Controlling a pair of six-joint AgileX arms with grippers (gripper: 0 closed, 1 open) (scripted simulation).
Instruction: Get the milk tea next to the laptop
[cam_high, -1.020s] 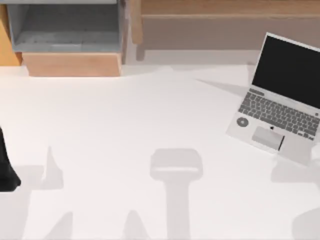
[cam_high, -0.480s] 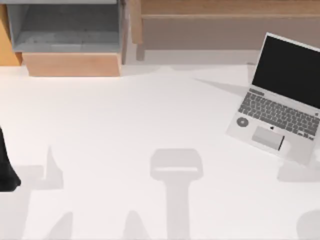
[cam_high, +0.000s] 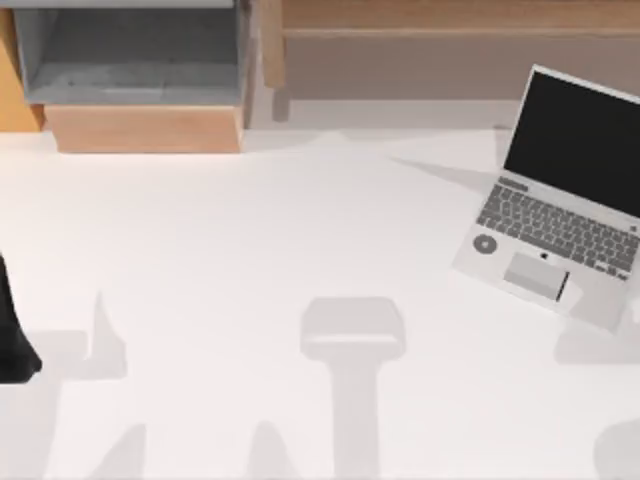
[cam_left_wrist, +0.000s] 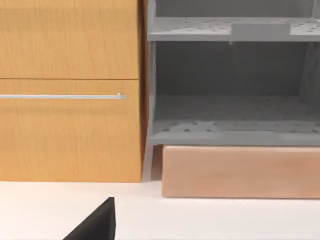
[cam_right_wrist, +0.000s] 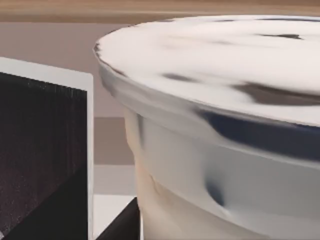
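The laptop sits open at the right side of the white table, its black screen toward the upper right of the top view and its keyboard and pale trackpad angled toward the lower right; it lies exactly where it lay half a second and a full second ago. What has changed is small: the soft grey shadow at the right edge of the top view, just below the laptop's near corner, reached further left a second ago and has since drawn back toward the edge, and over the last half second it has hardly shifted. The left arm shows as a dark shape at the left edge of the top view, parked and unmoved across all three moments; whether its jaws are parted or closed cannot be told. In the left wrist view a black fingertip sits low in the frame, in front of a wooden cabinet and a grey shelf unit. In the right wrist view the milk tea looms very close, its white-sealed top and clear wall large in the frame, with the laptop's dark screen just beside it at the left; whether the right gripper's jaws clasp the cup cannot be told.
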